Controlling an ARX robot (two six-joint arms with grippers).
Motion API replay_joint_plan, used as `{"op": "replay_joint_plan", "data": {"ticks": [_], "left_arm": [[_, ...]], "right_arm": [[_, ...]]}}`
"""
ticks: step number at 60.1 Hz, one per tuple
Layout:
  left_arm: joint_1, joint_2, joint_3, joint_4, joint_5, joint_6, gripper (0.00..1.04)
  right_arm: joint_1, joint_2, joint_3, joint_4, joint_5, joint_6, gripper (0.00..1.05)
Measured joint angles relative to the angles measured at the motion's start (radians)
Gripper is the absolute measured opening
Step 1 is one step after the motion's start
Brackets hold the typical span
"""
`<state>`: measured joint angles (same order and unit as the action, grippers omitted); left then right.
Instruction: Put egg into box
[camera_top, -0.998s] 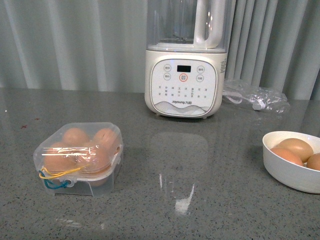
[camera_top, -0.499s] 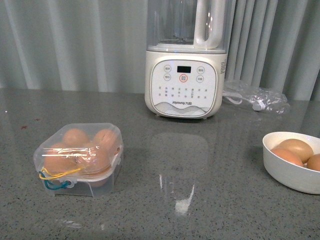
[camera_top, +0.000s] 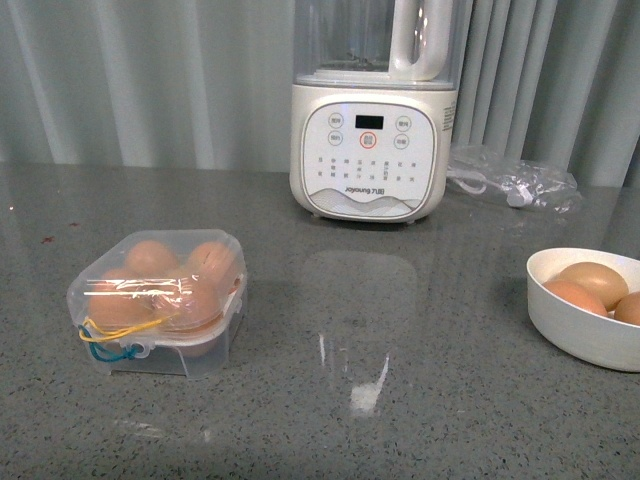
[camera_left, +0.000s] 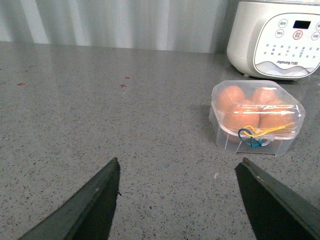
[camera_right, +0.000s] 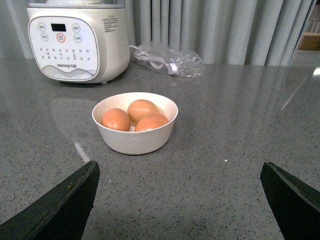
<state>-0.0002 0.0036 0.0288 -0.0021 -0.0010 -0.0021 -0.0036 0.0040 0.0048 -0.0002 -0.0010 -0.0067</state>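
Note:
The clear plastic box sits on the grey counter at the left, lid shut, with several brown eggs inside and a yellow-and-blue cord at its front. It also shows in the left wrist view. Three brown eggs lie in a round white bowl at the right; the front view shows the bowl too. My left gripper is open and empty, short of the box. My right gripper is open and empty, short of the bowl. Neither arm shows in the front view.
A white blender stands at the back centre against a pale curtain. A crumpled clear bag with a cord lies to its right. Bare grey counter lies between box and bowl.
The front view has shifted slightly: blender, box and bowl sit a little higher in frame than before. The objects keep their places on the counter.

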Motion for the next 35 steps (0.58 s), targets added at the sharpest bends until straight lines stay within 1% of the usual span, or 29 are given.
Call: {"op": "replay_joint_plan", "data": {"ticks": [8, 13, 35], "left_arm": [[0.000, 0.000, 0.000, 0.000, 0.000, 0.000, 0.99], [0.000, 0.000, 0.000, 0.000, 0.000, 0.000, 0.97], [0.000, 0.000, 0.000, 0.000, 0.000, 0.000, 0.98]], "right_arm": [[0.000, 0.000, 0.000, 0.000, 0.000, 0.000, 0.98], [0.000, 0.000, 0.000, 0.000, 0.000, 0.000, 0.98], [0.000, 0.000, 0.000, 0.000, 0.000, 0.000, 0.98]]}}
